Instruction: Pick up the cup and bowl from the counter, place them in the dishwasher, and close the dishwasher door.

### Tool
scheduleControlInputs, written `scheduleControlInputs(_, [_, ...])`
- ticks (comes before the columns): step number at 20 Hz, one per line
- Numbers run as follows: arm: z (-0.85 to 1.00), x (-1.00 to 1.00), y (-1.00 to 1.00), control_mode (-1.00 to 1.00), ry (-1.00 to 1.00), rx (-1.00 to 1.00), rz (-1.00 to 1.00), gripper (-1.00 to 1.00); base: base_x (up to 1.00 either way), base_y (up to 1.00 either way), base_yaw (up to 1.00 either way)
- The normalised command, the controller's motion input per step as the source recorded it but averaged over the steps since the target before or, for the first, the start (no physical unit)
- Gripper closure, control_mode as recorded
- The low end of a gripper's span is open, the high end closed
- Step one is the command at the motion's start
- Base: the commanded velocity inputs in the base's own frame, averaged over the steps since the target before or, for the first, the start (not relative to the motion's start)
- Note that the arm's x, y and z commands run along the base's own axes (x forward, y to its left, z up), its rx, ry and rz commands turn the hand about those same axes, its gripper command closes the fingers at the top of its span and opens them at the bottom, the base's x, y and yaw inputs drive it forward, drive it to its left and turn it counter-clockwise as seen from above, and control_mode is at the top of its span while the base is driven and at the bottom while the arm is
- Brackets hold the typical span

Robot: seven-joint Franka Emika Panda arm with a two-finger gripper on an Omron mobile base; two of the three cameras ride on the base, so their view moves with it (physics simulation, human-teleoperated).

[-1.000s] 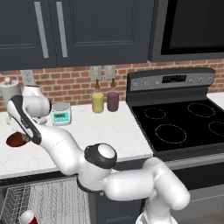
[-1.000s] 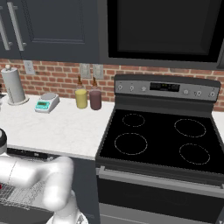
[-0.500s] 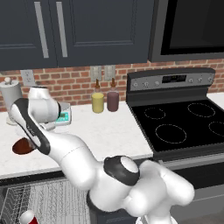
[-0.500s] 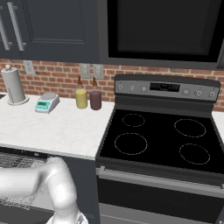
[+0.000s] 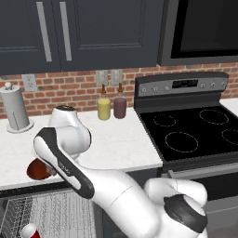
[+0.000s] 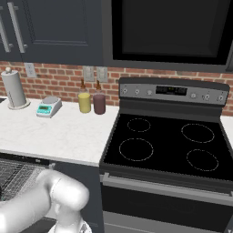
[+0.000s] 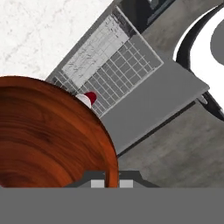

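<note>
The dark reddish-brown bowl is large in the hand view, and my gripper is shut on its rim. From the left base camera the bowl hangs at the front edge of the white counter, half hidden behind my forearm. Below it the dishwasher's wire rack is pulled out. The red cup lies in that rack, and the cup also peeks past the bowl's edge. The dishwasher door lies open and flat.
A paper-towel holder stands at the back left of the counter. Yellow and purple bottles stand by the brick wall, and a small scale sits left of them. The black stove is on the right.
My arm has swung right and forward with the bowl, taking it from the counter's left part to its front edge above the open dishwasher.
</note>
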Motion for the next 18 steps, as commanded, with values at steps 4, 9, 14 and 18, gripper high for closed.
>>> scheduleControlInputs(4, [0.00,-1.00,-0.37,-1.00,0.00,0.00,-0.05,1.00,0.00,0.00,0.00])
scheduleControlInputs(9, [-0.01,-0.79,-0.35,-1.00,0.01,0.00,-0.06,1.00,0.00,0.00,0.00])
scheduleControlInputs(14, [-0.16,-0.14,-0.28,-1.00,0.09,-0.05,-0.11,1.00,0.00,0.00,0.00])
scheduleControlInputs(18, [-0.15,0.00,-0.30,-1.00,0.11,-0.07,-0.16,1.00,0.00,0.00,0.00])
